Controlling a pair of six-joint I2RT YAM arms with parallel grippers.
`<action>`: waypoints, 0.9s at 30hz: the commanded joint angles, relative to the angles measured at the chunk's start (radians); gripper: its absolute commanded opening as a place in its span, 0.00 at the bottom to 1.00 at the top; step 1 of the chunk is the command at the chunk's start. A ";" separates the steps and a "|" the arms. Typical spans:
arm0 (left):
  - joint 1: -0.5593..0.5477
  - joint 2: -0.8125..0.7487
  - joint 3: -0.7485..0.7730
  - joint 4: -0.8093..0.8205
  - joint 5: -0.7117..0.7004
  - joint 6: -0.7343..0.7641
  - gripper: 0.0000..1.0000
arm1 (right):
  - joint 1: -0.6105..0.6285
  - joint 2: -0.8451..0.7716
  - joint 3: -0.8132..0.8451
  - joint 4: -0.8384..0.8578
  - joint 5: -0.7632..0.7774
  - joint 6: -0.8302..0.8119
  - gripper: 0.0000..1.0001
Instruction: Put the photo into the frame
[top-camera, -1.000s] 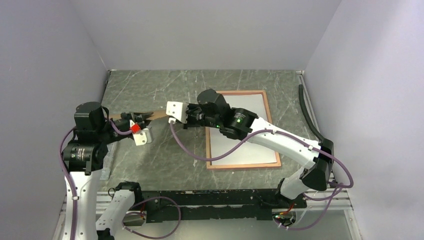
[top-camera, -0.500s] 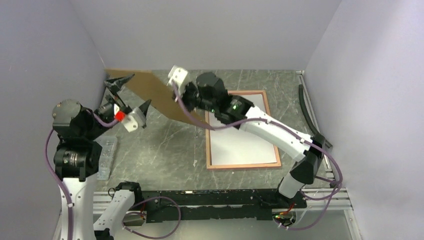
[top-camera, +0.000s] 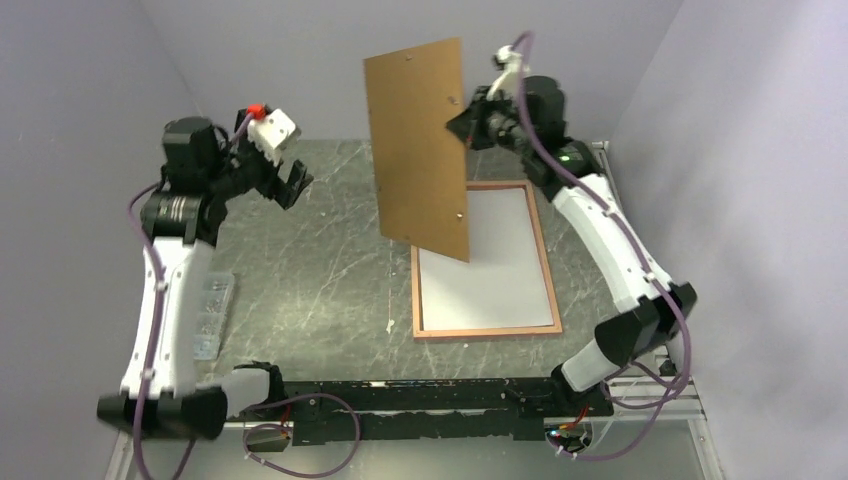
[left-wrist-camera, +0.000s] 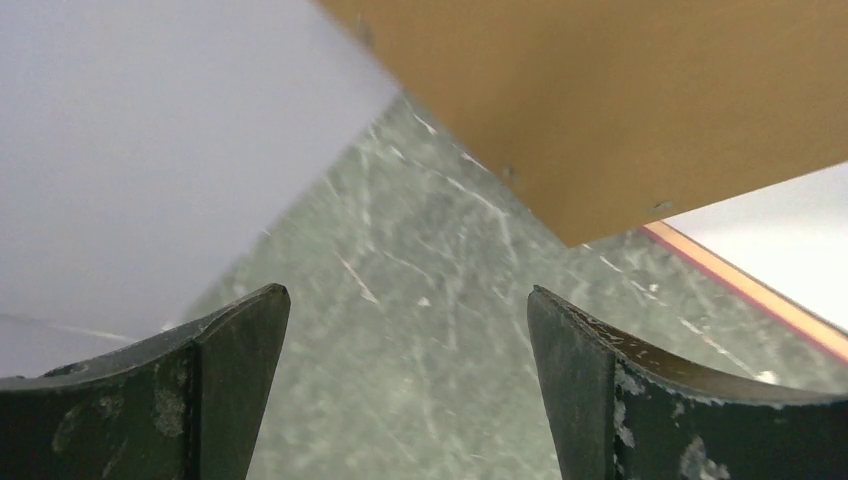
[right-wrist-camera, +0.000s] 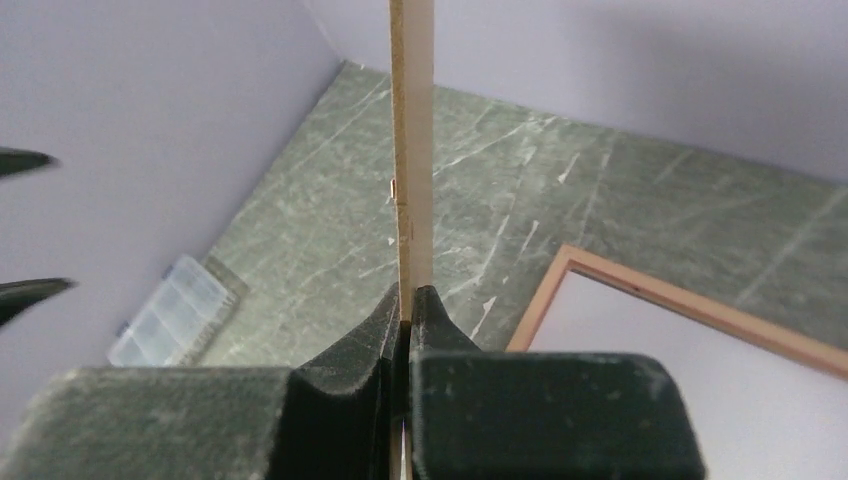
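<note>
The frame (top-camera: 486, 330) lies flat on the table at centre right, its light wood-brown border up. The photo (top-camera: 495, 265) lies inside it, plain white back up. My right gripper (top-camera: 462, 125) is raised high at the back and shut on the right edge of the brown backing board (top-camera: 418, 150), which hangs upright over the frame's left part. In the right wrist view the board (right-wrist-camera: 412, 150) shows edge-on, pinched in the gripper (right-wrist-camera: 412, 295). My left gripper (top-camera: 290, 185) is open in the air, left of the board, with nothing in it (left-wrist-camera: 408, 292).
A clear plastic compartment box (top-camera: 208, 315) lies at the table's left edge, also seen as the box (right-wrist-camera: 175, 310) in the right wrist view. Grey walls close in the left, back and right sides. A black cable (top-camera: 615, 225) runs along the right edge.
The left gripper opened and let go of the backing board, then moved away to the back. The right arm swung the board to upright, high at the back.
</note>
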 joint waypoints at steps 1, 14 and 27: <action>-0.005 0.215 0.160 -0.157 -0.053 -0.157 0.94 | -0.170 -0.195 -0.015 0.042 -0.117 0.209 0.00; -0.313 0.666 0.130 -0.105 -0.115 -0.423 0.94 | -0.640 -0.395 -0.166 -0.211 -0.358 0.330 0.00; -0.481 0.888 0.056 0.101 -0.112 -0.647 0.88 | -0.712 -0.426 -0.176 -0.332 -0.391 0.308 0.00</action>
